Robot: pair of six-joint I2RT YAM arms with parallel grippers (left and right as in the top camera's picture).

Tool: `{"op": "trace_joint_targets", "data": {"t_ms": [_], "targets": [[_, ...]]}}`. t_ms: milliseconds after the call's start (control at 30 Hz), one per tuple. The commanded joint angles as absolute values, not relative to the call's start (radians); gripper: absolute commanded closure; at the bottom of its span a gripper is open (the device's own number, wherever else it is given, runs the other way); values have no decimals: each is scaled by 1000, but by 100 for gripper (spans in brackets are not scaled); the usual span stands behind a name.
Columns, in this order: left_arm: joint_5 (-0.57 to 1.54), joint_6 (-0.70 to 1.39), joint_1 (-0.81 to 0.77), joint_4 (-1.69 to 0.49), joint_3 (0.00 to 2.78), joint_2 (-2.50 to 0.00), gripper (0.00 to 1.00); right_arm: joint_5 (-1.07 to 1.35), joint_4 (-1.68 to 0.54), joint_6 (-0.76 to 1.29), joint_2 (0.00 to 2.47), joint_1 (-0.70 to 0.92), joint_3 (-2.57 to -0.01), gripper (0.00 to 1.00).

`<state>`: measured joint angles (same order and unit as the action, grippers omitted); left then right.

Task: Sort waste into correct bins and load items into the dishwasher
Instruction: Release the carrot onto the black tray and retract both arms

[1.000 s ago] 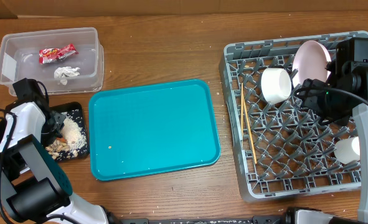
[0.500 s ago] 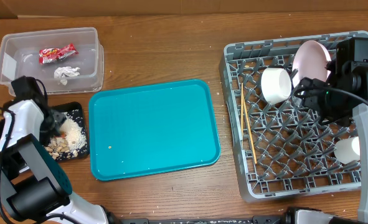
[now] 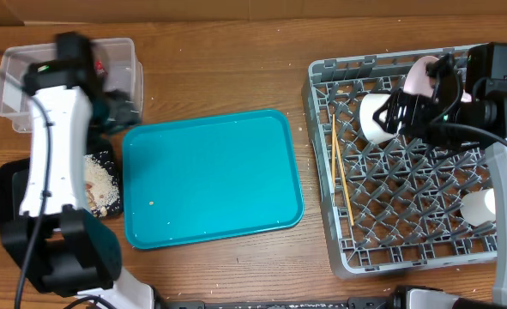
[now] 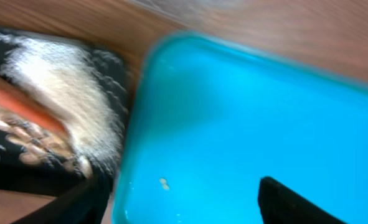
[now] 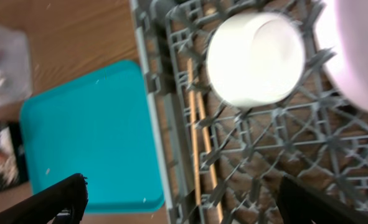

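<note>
Left tool (image 4: 182,190) spread wide, empty; left arm (image 3: 51,146) stretched far-left. Right tool (image 5: 182,185) spread wide, empty, far right.

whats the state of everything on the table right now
tub: lidless, partly hidden
black tray: holds rice
teal tray: bare but one crumb
rack: loaded
bowl: on its side in rack
plate: on edge in rack
chopsticks: flat in rack
left end effector: open, empty
right end effector: open, empty

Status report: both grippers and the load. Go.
Left gripper open, empty, over teal tray edge. Right gripper open, empty, over dish rack. Rice, carrot, scraps on black tray; bowls, plate, chopsticks in rack. One crumb on teal tray.
</note>
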<state>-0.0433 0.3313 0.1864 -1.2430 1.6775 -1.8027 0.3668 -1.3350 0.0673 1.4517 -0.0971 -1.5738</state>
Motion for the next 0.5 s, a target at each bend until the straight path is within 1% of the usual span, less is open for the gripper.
{"op": "trace_joint_targets", "data": {"t_ms": [0,133,233,367,433,467], "targets": [[45,213,38,-1442,1732,-1764,14,330,-1461,7,1494,-97,-1571,0],[48,286,-17,-1604,1731,-1761,14,257,-1540,19,1497,-97,-1571,0],[49,293,-30,-1664,1731,-1739,14,254,-1558,22,1476,-97,-1571,0],[49,297,-33,-1680,1713,-1643,15,224,-1560,22,1390,-97,-1568,0],[50,297,-34,-1642,1686,-1566,15,223,-1530,22,1312,-97,-1553,0],[50,297,-36,-1609,1664,-1519,13,223,-1504,22,1262,-97,-1538,0]]}}
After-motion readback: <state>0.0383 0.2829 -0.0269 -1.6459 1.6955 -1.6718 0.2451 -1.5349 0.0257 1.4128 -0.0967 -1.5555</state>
